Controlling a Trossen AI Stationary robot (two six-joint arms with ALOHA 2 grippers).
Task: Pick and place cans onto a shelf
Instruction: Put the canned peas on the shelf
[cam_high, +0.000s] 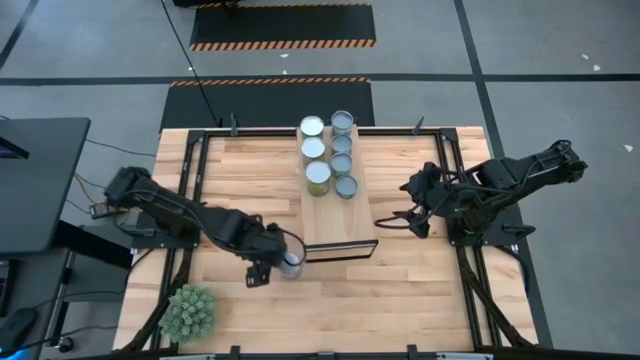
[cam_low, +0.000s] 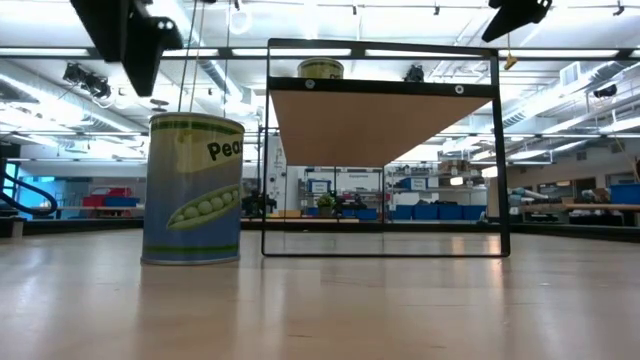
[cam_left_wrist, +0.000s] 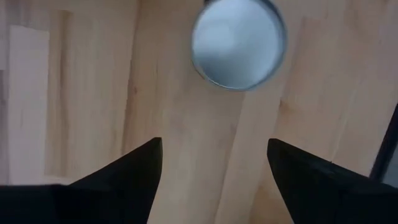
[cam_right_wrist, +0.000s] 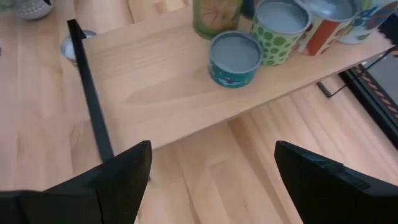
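Note:
The shelf (cam_high: 335, 215) is a raised light-wood plank with a dark-framed near end (cam_low: 385, 150). Several cans (cam_high: 330, 155) stand upright on its far half; they also show in the right wrist view (cam_right_wrist: 233, 59). One can with a pea label (cam_low: 193, 190) stands upright on the table just left of the shelf's near end (cam_high: 291, 264). My left gripper (cam_high: 272, 264) is open above the table, pointing down. The can's silvery top (cam_left_wrist: 238, 43) lies just ahead of its fingertips, apart from them. My right gripper (cam_high: 385, 222) is open and empty, right of the shelf.
A green spiky plant (cam_high: 189, 312) sits at the table's near left corner. Dark metal frames (cam_high: 185, 200) run along the table's left and right sides. Bare wood lies between the shelf's near end and the table's near edge (cam_high: 340, 300).

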